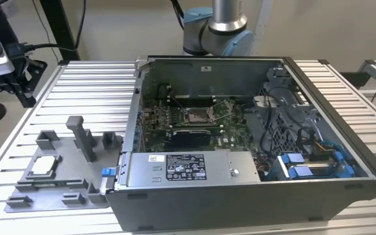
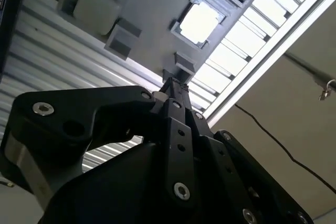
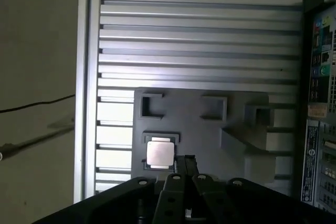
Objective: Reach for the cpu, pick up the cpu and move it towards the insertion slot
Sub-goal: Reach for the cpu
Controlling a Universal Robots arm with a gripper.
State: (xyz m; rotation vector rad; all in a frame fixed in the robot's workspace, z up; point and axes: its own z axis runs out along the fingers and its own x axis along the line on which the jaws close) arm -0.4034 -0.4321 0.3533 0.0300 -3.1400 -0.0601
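Silvery flat square cpu (image 3: 159,153) sits in grey plastic fixture (image 3: 210,129), black gripper (image 3: 186,161) closed nearby.

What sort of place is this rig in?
Probably a robotics lab bench for PC assembly: an open dark-grey metal computer case on a slatted aluminium table, a grey plastic fixture plate holding the small silvery square cpu.

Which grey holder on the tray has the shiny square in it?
The low square frame at the grey plate's edge toward the exterior view's left. It holds the cpu; the long bracket pair beside it holds a thin green memory stick.
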